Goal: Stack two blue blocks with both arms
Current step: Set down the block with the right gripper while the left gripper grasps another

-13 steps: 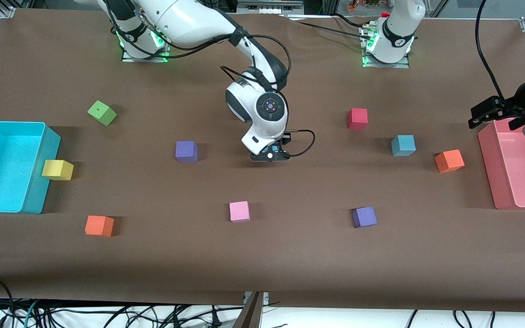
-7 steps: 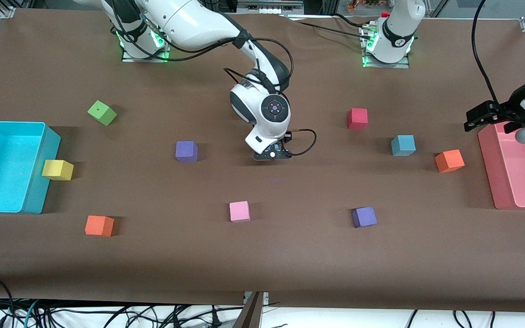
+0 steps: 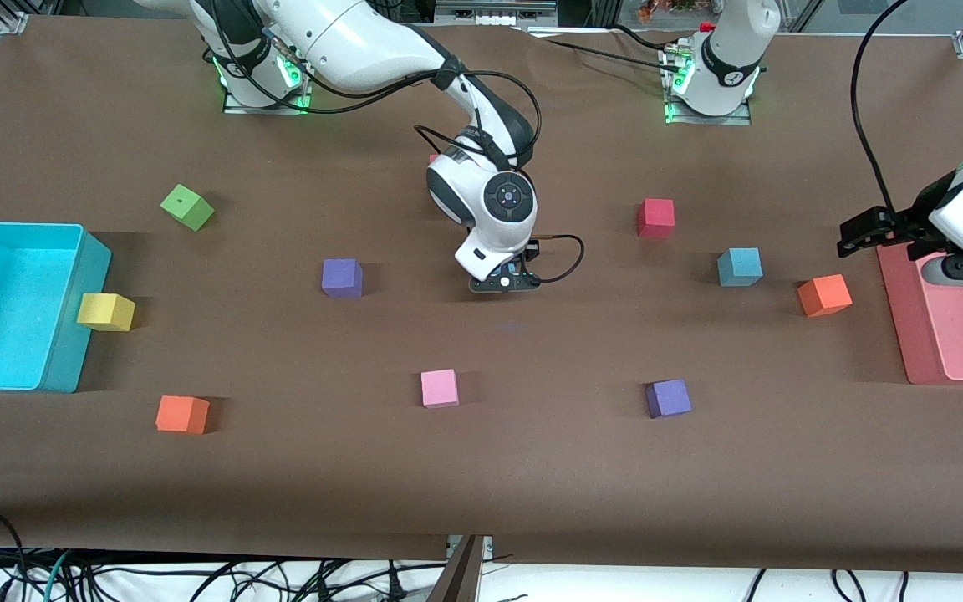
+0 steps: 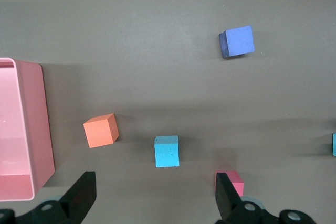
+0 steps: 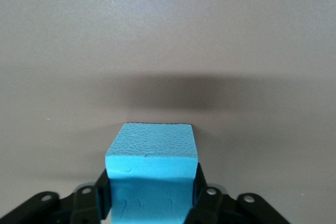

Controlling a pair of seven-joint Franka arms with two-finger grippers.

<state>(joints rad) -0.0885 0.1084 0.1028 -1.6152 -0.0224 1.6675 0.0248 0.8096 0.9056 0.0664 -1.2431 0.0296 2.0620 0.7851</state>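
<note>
My right gripper (image 3: 505,283) hangs over the middle of the table, shut on a light-blue block (image 5: 152,156). The block fills the space between its jaws (image 5: 151,184) in the right wrist view; in the front view the wrist hides it. The second light-blue block (image 3: 740,267) sits on the table toward the left arm's end and shows in the left wrist view (image 4: 167,151). My left gripper (image 3: 866,230) is open and empty, above the table beside the pink bin; its two fingers stand wide apart (image 4: 155,195).
A red cube (image 3: 656,217) and an orange cube (image 3: 824,294) flank the free blue block. Purple cubes (image 3: 342,278) (image 3: 669,398) and a pink cube (image 3: 439,388) lie around the middle. A pink bin (image 3: 899,326) and a cyan bin (image 3: 72,334) stand at the table's ends.
My right gripper has shifted slightly toward the left arm's end with the blue block. My left gripper has come down a little beside the pink bin.
</note>
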